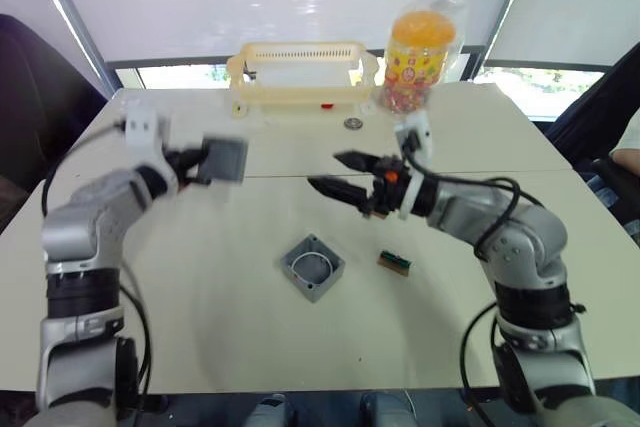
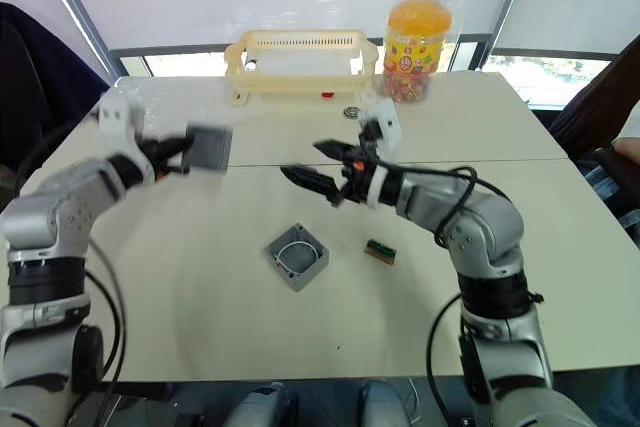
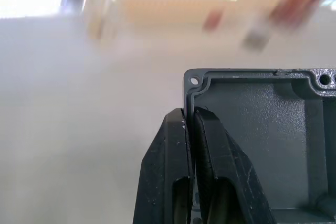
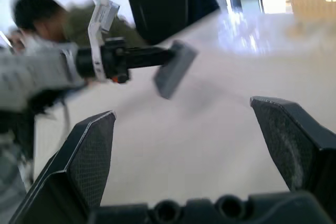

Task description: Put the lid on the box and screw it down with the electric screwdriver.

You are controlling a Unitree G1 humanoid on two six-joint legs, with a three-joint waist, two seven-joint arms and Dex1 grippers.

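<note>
The left gripper (image 1: 197,163) has its jaws pinching the lid (image 1: 226,159) by one edge, held in the air above the table (image 1: 200,297). The right gripper (image 1: 340,175) hovers with jaws spread, empty. The box (image 1: 313,267) sits open on the table between them, a small green-brown block (image 1: 394,263) just beside it.

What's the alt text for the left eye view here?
The left gripper holds the grey lid by its edge above the table, while the open right gripper hovers opposite. The open box sits on the table between the arms, a small green-brown block beside it.
</note>
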